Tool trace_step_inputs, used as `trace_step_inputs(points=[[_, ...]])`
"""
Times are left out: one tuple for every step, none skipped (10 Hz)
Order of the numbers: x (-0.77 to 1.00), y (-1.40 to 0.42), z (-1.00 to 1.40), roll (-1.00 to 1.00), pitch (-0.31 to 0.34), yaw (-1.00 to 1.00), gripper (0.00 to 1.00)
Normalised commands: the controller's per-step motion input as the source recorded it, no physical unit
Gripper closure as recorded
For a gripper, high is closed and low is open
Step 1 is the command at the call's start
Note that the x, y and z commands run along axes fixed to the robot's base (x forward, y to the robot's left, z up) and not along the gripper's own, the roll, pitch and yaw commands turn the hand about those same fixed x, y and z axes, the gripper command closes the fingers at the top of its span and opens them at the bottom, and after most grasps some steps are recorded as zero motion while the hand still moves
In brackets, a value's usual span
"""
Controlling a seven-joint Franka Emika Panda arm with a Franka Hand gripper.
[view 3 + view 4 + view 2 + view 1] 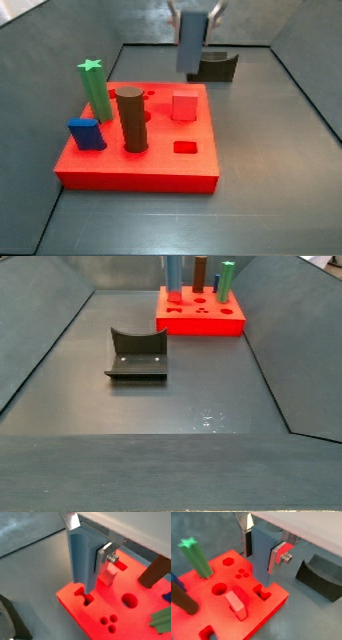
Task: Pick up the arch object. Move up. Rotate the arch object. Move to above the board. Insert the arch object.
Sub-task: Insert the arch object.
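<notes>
My gripper [263, 554] is shut on the arch object [261, 559], a slim grey-blue piece held upright between the silver fingers; both show in the wrist view [87, 547] [83, 559]. It hangs above the red board [234, 624] near one edge, its lower end close over a notched hole [263, 591]. In a side view the arch object [193, 42] is raised above the board's [134, 165] far side, under the gripper [195, 10]. It also shows in a side view [173, 274] over the board [201, 324].
On the board stand a green star column [94, 90], a brown cylinder [131, 120], a blue block [86, 133] and a red block [185, 106]. The dark fixture [214, 67] sits on the floor beyond the board [138, 354]. Grey walls enclose the floor.
</notes>
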Motion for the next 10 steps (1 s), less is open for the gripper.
trace_step_inputs(points=[[0.11,-0.04,-0.41,-0.19,0.000,0.05,1.00],[0.08,0.00,-0.39,-0.22,0.000,0.00,1.00],[0.00,0.08,-0.39,-0.16,0.000,-0.05,1.00],[0.00,0.17,-0.21,0.00,0.000,0.00,1.00],[0.00,0.04,-0.23,0.00,0.000,-0.05,1.00],[0.00,0.00,-0.27,-0.06,0.000,-0.25,1.00],[0.00,-0.05,-0.21,-0.14,0.000,-0.26,1.00],[0.00,0.00,-0.20,-0.17,0.000,-0.21,1.00],[-0.03,0.02,-0.25,-0.13,0.000,-0.13,1.00],[-0.22,0.17,-0.28,-0.03,0.000,0.00,1.00]])
